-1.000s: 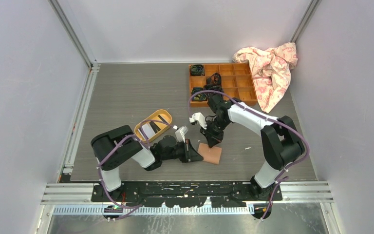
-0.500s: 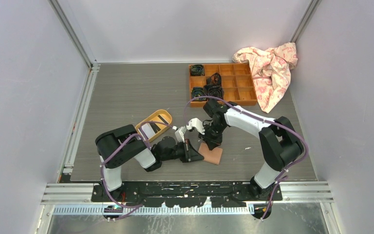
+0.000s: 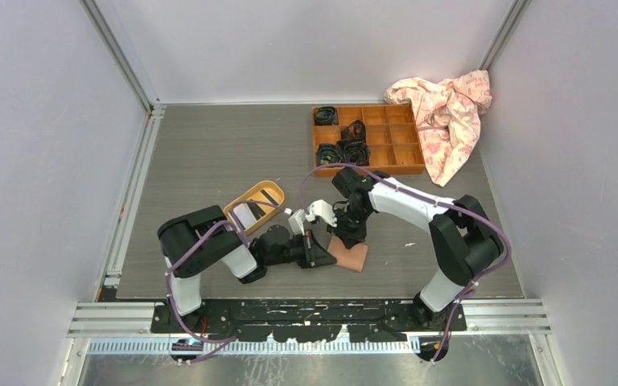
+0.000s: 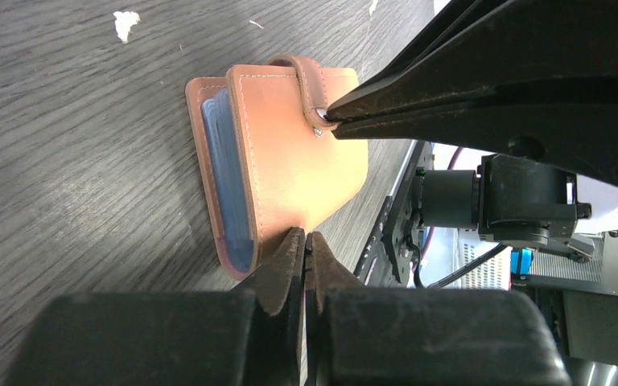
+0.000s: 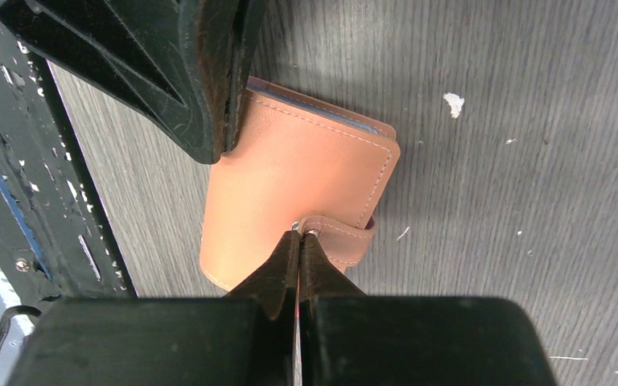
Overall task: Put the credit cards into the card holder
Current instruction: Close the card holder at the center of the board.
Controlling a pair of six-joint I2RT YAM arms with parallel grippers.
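The card holder [image 3: 352,256], a salmon-pink wallet, lies folded on the table near the front edge, its snap tab [image 4: 306,76] wrapped over the cover. My left gripper [image 4: 306,235] is shut, its tips touching the cover's edge beside the bluish pockets [image 4: 229,185]. My right gripper [image 5: 300,235] is also shut, its tips at the metal snap of the tab [image 5: 346,237]. It holds the tab's end. In the top view the left gripper [image 3: 327,256] meets the wallet from the left and the right gripper [image 3: 346,240] from above. The credit cards [image 3: 245,214] lie in the yellow tray.
The yellow oval tray [image 3: 227,215] sits behind the left arm. An orange-brown compartment box [image 3: 397,153] with dark items stands at the back right, a floral cloth [image 3: 449,112] beside it. The black mounting rail [image 5: 16,201] runs close to the wallet.
The right arm has lowered and shifted slightly left over the wallet. The left arm edged right toward it. The wallet has stayed in place and both grippers stayed shut.
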